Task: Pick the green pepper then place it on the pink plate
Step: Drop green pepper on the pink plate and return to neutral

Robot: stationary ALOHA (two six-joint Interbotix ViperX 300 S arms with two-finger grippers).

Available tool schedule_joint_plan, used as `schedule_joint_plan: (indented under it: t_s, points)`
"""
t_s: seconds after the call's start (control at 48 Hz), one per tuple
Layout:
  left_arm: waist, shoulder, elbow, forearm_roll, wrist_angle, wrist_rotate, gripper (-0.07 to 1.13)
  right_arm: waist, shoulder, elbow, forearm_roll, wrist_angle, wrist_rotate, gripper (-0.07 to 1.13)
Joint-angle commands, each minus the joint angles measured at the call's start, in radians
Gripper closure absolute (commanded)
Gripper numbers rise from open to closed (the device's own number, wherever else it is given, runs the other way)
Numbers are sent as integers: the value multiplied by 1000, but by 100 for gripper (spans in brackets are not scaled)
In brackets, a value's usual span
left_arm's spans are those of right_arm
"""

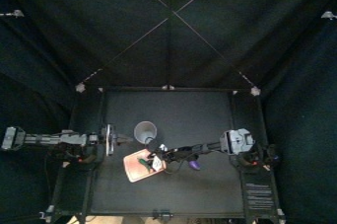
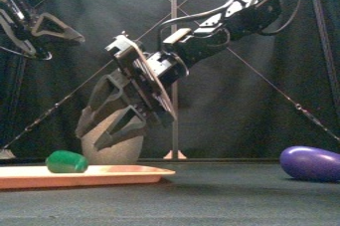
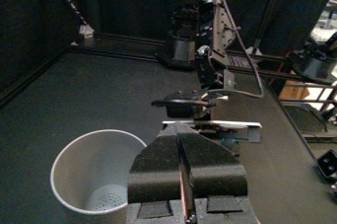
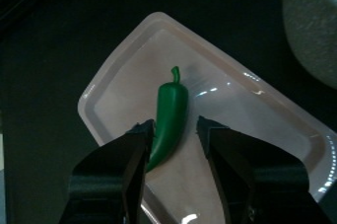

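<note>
Task item: green pepper lies flat on the pink plate, thin stem pointing away from the right tool. Right tool is low over the plate with jaws apart, one on each side of the pepper's narrow end. A gap shows beside the pepper; nothing is gripped. In the front view the pepper sits toward the plate's left. A tall grey speckled cup stands upright just behind the plate. A purple toy eggplant lies on the desk, well right of the plate. Left tool is held high at the left, jaws pressed together and empty.
</note>
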Motion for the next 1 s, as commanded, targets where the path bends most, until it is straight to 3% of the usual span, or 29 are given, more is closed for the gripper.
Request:
schedule_joint_plan:
  t_s: [0.021,0.417,0.667,1.0]
  points:
    - [2,2,-14,0,-5,0,106,8,-130,12,-31,51,-3,26]
    - [3,2,-12,5,-5,6,106,2,-414,166,-272,135,3,26]
    - [11,2,-15,9,-5,6,106,-75,-561,285,-405,135,3,26]
    - [32,2,-17,41,-14,9,106,-118,-683,417,-459,110,-2,26]
